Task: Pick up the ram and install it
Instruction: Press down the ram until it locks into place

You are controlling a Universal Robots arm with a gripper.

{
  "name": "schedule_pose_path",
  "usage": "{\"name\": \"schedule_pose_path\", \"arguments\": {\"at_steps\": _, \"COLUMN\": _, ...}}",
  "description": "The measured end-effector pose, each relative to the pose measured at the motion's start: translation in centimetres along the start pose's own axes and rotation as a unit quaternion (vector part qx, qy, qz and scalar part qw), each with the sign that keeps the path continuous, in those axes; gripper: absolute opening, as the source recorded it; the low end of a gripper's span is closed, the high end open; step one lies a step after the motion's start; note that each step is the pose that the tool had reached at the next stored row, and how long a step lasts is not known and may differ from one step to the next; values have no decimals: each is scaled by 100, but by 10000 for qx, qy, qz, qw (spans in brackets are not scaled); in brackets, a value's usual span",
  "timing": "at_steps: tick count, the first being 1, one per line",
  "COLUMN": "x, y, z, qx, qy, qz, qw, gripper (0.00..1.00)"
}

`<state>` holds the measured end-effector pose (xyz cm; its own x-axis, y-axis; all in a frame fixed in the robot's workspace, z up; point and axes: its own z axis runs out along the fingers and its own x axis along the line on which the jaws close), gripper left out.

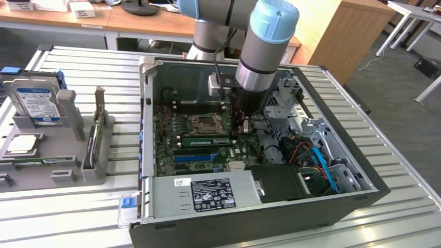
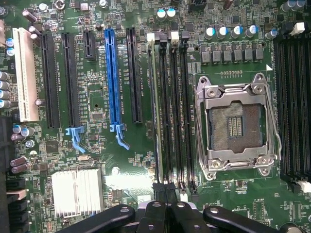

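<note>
Claw (image 1: 241,130) is low inside the open PC case (image 1: 148,129), centre frame; cannot tell how wide it stands or whether it grips anything. The ram (image 1: 204,140) lies along the memory slot (image 2: 155,111) farthest from the CPU socket (image 2: 238,126), apparently in place. Risk: uneven downward push could leave one end unseated or flex the board. The bare socket sits just beside. Drive cage (image 1: 289,111) and blue cables (image 1: 320,163) crowd the arm on the exterior view's right. A hard drive (image 1: 34,101) rests on the worktop (image 1: 406,206), well apart.

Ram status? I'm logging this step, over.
Gripper low over the end of the memory slots. Ram on edge in the slot farthest from the CPU socket. Neighbouring slots empty, nothing across them.
</note>
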<state>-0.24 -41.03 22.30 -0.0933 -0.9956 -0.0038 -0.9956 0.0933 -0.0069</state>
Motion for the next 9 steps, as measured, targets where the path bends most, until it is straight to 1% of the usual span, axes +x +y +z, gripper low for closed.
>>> {"name": "schedule_pose_path", "arguments": {"at_steps": 9, "x": 0, "y": 0, "z": 6, "qx": 0, "qy": -1, "qz": 0, "qw": 10000, "gripper": 11}}
